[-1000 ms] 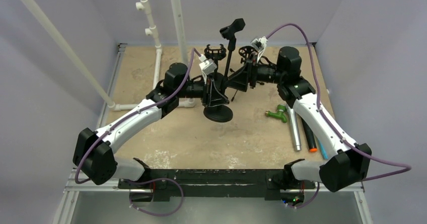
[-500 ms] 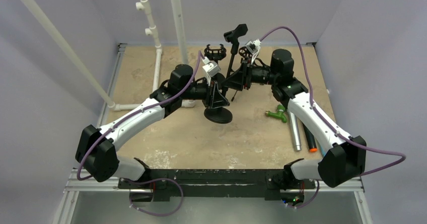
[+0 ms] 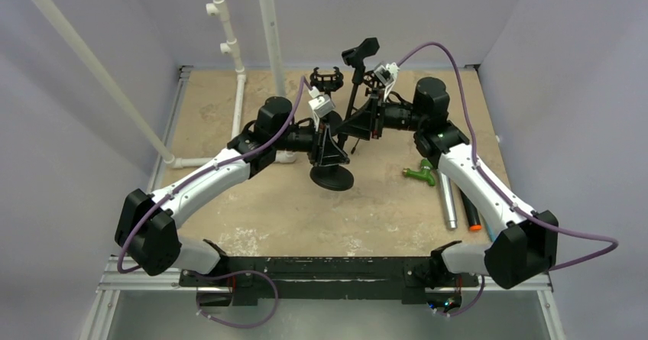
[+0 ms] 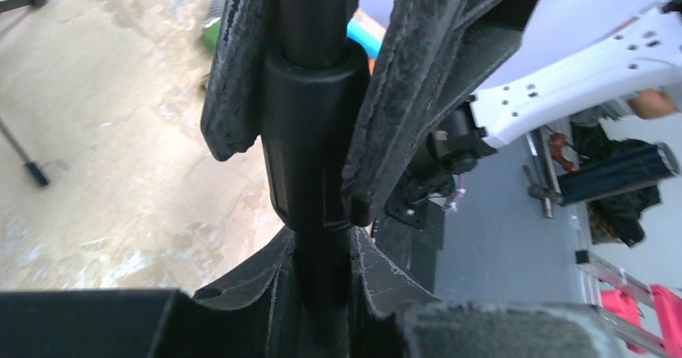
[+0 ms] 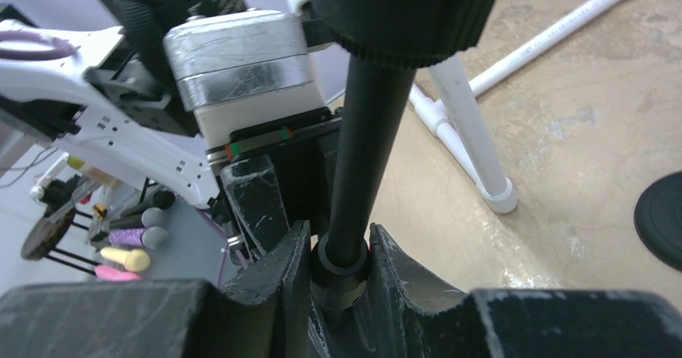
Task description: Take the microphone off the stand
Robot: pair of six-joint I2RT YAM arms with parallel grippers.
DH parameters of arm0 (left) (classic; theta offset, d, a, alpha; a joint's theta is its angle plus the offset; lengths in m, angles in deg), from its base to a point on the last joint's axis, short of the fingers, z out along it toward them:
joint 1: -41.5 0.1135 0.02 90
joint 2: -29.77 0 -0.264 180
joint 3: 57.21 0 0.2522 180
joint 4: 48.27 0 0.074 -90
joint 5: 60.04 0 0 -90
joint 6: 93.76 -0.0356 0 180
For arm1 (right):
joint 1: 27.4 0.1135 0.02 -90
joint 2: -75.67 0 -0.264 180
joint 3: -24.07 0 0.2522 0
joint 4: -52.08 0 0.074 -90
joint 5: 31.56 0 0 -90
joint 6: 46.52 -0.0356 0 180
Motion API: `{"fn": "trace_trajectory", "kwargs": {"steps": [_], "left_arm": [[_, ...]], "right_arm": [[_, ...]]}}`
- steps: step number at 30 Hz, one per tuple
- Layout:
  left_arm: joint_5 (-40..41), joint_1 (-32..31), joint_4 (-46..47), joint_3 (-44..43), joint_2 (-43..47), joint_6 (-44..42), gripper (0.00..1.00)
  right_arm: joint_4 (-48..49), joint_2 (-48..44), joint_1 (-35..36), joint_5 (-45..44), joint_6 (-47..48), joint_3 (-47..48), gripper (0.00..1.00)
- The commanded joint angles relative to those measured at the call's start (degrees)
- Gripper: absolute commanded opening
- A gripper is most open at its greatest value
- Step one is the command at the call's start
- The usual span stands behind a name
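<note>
While left gripper (image 4: pixel 307 125), right gripper (image 5: pixel 341 255) clamp it — stand (image 3: pixel 354 88) black | base (image 3: pixel 331 177) round

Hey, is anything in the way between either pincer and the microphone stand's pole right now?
Nothing visible does. The left pincer and the right pincer are each shut on the pole itself, with fingers pressed against both sides of it. The black clip at the top of the stand stands free above both.

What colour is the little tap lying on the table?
Green tap; the top view shows it best.
</note>
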Motion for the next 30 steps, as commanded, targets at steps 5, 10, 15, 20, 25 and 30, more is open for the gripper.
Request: {"fn": "trace_trajectory", "kwargs": {"steps": [5, 10, 15, 20, 25, 30], "left_arm": [[-21.7, -0.4, 17.4, -1.4, 4.3, 5.7, 0.00], [-28.4, -0.8, 24.1, 0.1, 4.6, 9.5, 0.00], [-26.0, -0.8, 29.7, 1.3, 5.2, 12.9, 0.00], [-17.0, -0.8, 19.6, -1.2, 5.9, 7.6, 0.00], [-6.3, -0.8, 6.2, -4.9, 5.7, 2.1, 0.00], [4.5, -1.7, -3.2, -7.9, 5.6, -2.2, 0.00]], "right_arm": [[8.7, -4.2, -1.4, 17.8, 4.8, -0.1, 0.00], [2.6, -4.1, -1.4, 26.8, 10.3, 3.1, 0.00], [-3.8, -4.5, -1.5, 25.3, 14.8, 4.4, 0.31], [-9.2, -5.7, -2.2, 14.1, 14.8, 5.9, 0.56], [-14.6, -5.7, -3.4, 4.4, 12.8, 9.6, 0.65], [-7.4, -5.7, -4.0, 3.0, 4.4, 8.2, 0.72]]}}
